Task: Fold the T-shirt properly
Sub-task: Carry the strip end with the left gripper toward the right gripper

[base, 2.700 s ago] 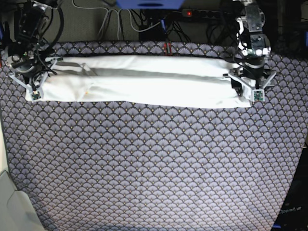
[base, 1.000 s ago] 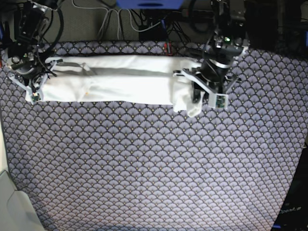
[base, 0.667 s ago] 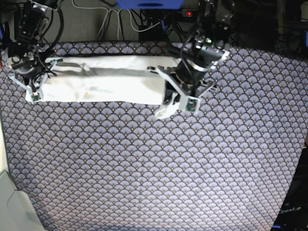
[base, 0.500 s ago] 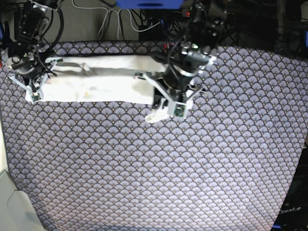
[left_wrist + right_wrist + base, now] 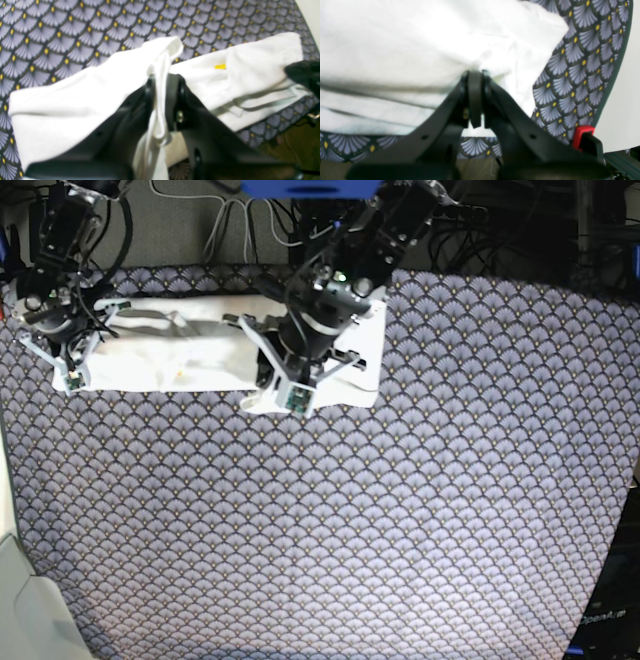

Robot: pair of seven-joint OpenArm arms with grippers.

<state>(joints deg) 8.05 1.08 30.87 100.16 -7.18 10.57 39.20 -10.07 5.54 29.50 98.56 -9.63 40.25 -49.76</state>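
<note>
Left pincer (image 5: 278, 380) now closer to the right one, clamped on T-shirt (image 5: 180, 350) edge; right pincer (image 5: 72, 365) clenched on opposite end

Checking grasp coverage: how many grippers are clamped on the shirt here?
2. The left gripper pinches an edge of the T-shirt mid-table; the right gripper grips one end.

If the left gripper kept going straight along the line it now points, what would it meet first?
Probably the flat part of the large white T-shirt lying on the fan-patterned purple cloth. The left gripper, shut on a fold of the shirt, points toward it; depth is unclear in the blurred wrist view.
</note>
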